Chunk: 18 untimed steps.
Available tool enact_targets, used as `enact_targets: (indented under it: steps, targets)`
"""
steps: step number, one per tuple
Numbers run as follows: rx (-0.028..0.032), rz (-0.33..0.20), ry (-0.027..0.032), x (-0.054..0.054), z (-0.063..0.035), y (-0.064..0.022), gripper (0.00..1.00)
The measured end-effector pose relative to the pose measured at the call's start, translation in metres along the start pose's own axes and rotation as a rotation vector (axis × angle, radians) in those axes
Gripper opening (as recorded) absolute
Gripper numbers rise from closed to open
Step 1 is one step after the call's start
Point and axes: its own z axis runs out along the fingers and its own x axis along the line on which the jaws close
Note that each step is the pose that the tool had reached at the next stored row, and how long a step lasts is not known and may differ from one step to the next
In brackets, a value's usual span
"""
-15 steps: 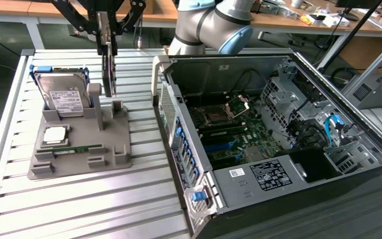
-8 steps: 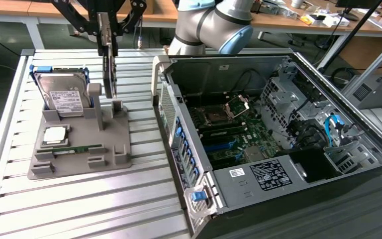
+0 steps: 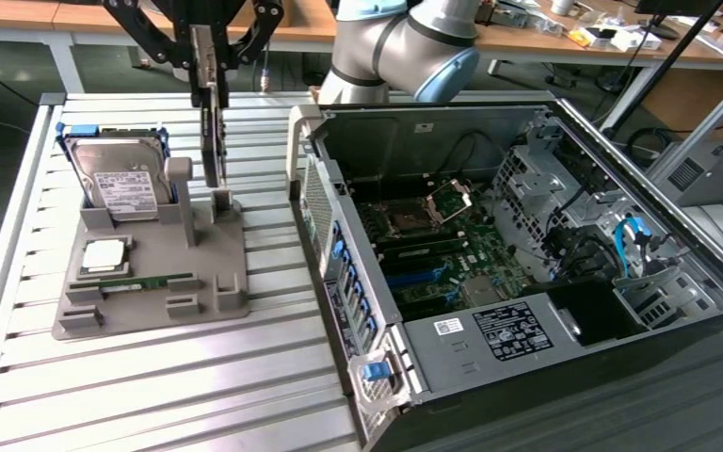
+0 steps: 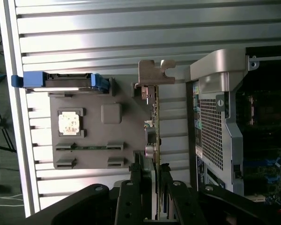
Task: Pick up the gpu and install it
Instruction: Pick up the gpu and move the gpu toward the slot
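- Fingers (image 4: 138,187) clench the gpu (image 3: 216,132) edge-on, just above its holder (image 3: 123,306) on the bench (image 3: 148,395).
- We judge a straight, upright lift best, clear of the posts; the case (image 3: 412,141) sits at its three o'clock.

gpu (image 3: 216,141) upper end hidden inside pincer (image 3: 208,75), arm (image 3: 399,42) cut off by frame edge

Free: bare slatted table (image 3: 148,395) around the grey holder (image 3: 217,254); computer case (image 3: 315,202) open on top.
Obstacles: upright hard drive (image 3: 123,184) and holder post (image 3: 180,179) beside the card (image 3: 216,141) clamped in the gripper (image 3: 211,89); case wall; cables (image 3: 632,235) inside.
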Motion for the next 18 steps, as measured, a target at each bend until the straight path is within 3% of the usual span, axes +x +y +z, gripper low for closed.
enact_targets:
  steps: [18]
  targets:
    - [0.0002, 0.0, -0.0001, -0.0102, 0.0003, 0.0, 0.27]
